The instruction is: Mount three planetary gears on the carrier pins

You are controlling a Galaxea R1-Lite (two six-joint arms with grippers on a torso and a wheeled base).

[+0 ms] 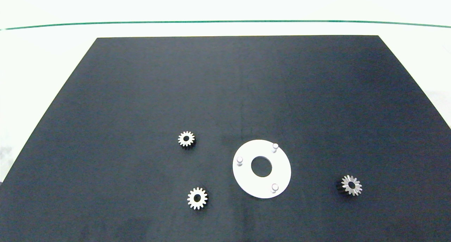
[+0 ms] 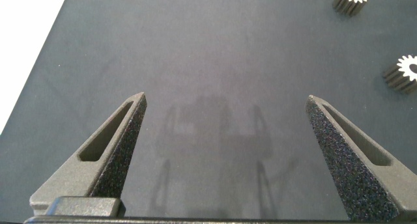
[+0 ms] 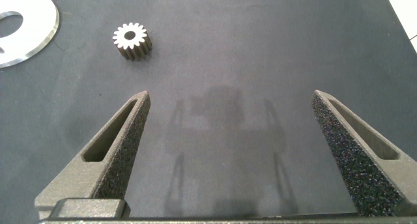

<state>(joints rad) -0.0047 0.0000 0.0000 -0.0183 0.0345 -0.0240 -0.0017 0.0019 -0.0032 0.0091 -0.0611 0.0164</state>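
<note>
So all three planetary gears (image 1: 186, 139) are lying loose around the carrier pins (image 1: 275, 146), both the left gripper (image 2: 226, 103) and right gripper (image 3: 231, 99) hanging spread apart.

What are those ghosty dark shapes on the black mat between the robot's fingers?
Shadows: in the left wrist view the open left end effector casts one on the dark mat; in the right wrist view the open right end effector does likewise.

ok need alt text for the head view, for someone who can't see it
Overhead view of a dark mat holding a white carrier disc with three bare carrier pins around its centre hole. Three planetary gears lie loose on the mat: two left of the disc, one right of it. No arm or claw is in this view.
</note>
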